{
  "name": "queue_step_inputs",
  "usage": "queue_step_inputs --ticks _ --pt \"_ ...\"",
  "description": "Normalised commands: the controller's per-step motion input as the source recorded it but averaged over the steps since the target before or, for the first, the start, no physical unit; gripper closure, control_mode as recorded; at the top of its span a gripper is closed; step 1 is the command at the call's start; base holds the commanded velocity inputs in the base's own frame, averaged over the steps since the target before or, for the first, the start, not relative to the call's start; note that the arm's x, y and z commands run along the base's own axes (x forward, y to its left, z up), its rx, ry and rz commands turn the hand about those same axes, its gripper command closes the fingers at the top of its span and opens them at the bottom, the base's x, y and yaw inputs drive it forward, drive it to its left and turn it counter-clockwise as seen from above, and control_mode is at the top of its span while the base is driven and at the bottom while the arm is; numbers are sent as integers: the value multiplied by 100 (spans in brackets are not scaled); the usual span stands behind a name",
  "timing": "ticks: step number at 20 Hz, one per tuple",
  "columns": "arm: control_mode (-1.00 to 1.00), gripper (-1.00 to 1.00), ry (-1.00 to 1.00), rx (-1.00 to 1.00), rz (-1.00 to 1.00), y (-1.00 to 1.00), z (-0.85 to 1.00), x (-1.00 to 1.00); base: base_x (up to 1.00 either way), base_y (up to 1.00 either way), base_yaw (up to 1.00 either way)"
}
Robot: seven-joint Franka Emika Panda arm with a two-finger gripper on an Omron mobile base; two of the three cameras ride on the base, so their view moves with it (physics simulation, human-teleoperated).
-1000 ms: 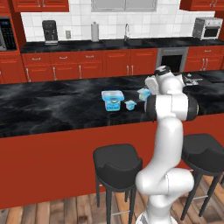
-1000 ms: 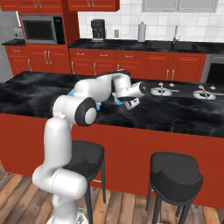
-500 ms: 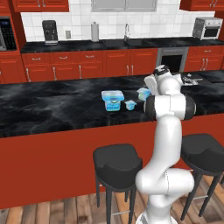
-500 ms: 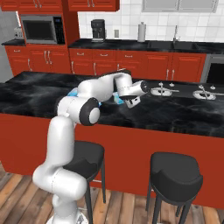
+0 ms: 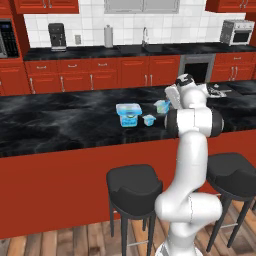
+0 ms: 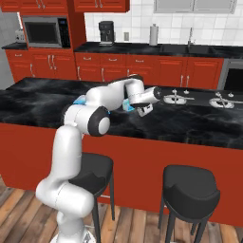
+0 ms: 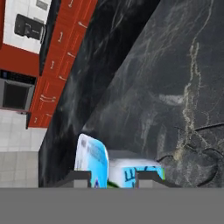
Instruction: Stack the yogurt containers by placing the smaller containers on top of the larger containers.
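The wide light-blue plastic tub (image 5: 129, 114) sits left of the pincer (image 5: 169, 104); the tiny white cup (image 5: 148, 119) stands between them, the mid-sized teal cup (image 5: 161, 106) beside it.

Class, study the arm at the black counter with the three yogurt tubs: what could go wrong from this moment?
1. The claw sits around the mid-sized cup, which looks tilted in the hand view; a skewed grip could let it slip or tip.
2. The tiny cup stands between that cup and the wide tub; a low carry could knock it over.
3. The arm hides much of the cup from the right base camera, so alignment over the tub is hard to judge.
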Motion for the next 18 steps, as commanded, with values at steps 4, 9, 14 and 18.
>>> queue_step_inputs --ticks 4,9,14,18 --pt "-100 100 0 0 -2 0 0 0 0 0 0" --pt "-100 100 0 0 -3 0 0 0 0 0 0" --pt "-100 100 0 2 -4 0 4 0 0 0 0" --pt "-100 100 -11 9 -9 0 53 0 0 0 0"
